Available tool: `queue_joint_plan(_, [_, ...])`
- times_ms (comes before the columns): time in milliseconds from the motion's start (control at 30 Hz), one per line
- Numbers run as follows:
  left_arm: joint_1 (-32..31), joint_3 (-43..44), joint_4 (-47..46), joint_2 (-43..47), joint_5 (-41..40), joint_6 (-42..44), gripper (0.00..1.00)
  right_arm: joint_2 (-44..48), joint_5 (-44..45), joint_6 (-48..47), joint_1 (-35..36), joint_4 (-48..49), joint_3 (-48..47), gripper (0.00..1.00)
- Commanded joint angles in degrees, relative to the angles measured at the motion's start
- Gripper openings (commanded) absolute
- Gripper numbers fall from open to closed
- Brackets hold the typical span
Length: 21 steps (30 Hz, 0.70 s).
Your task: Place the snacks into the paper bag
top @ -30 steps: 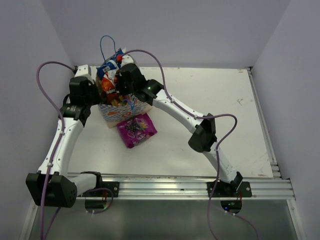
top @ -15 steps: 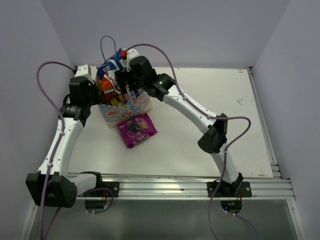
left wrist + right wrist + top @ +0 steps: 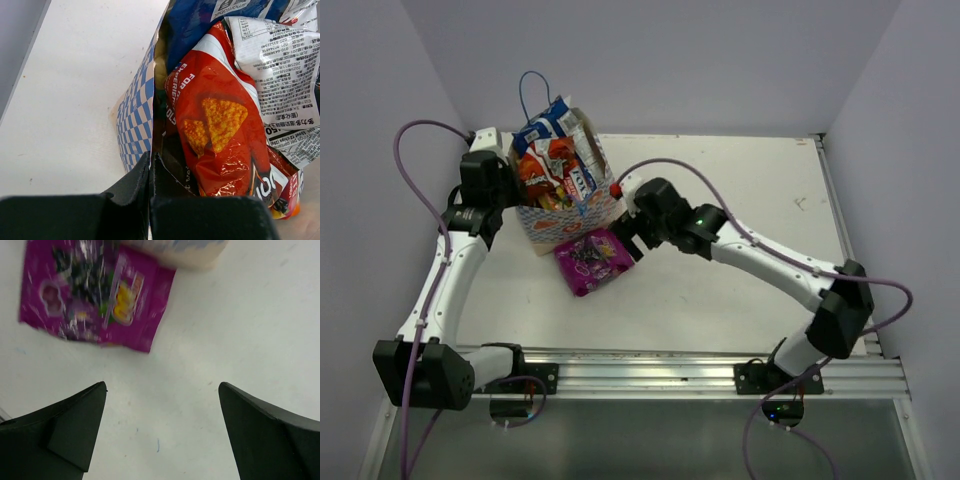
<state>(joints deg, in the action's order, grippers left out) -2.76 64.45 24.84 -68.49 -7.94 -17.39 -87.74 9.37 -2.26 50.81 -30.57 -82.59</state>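
The paper bag [image 3: 582,212] stands upright at the table's back left, stuffed with snacks: a red chips packet [image 3: 542,170] and a blue-white packet [image 3: 546,124] stick out of the top. In the left wrist view the red chips packet [image 3: 220,125] fills the bag's mouth beside the checkered wall [image 3: 135,115]. My left gripper [image 3: 150,162] is shut on the bag's left rim. One purple packet [image 3: 593,259] lies flat on the table in front of the bag. My right gripper [image 3: 628,238] hovers just right of it, open and empty. The right wrist view shows the purple packet [image 3: 95,295] ahead of the gripper [image 3: 162,385].
A thin blue cord handle [image 3: 532,92] rises above the bag. Grey walls close the table's left, back and right sides. A metal rail [image 3: 650,375] with both arm bases runs along the near edge. White table surface [image 3: 750,200] stretches to the right.
My right gripper opened above the bag, pulled out of it, and swung down toward the near right to hover beside the purple packet. The left gripper stayed on the bag's rim.
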Motion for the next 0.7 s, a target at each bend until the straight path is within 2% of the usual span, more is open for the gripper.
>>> queue_joint_plan(0, [-0.14,2.44,-1.90,-0.68,-1.46,1.04,0.00,-4.97,-6.01,1.82,1.31,1.12,6.81,0.99])
queue_joint_plan(233, [-0.14,2.88,0.21,-1.74,-1.55,0.95,0.00,-12.79,-9.19,5.33,1.40,10.95,7.09,0.99])
queue_joint_plan(467, [-0.22,2.26,0.82,-2.09,-1.55,0.78,0.00,-14.29,-9.19,7.79,1.40,14.57,4.54,0.99])
queue_joint_plan(600, [-0.22,2.00,0.91,-1.82,-1.63,0.78,0.00,-20.17,-16.91,10.78,1.22,17.29,3.49,0.99])
queue_joint_plan(667, [-0.22,1.91,1.09,-1.74,-1.81,0.86,0.00,-23.16,-17.80,12.63,1.22,18.44,1.38,0.99])
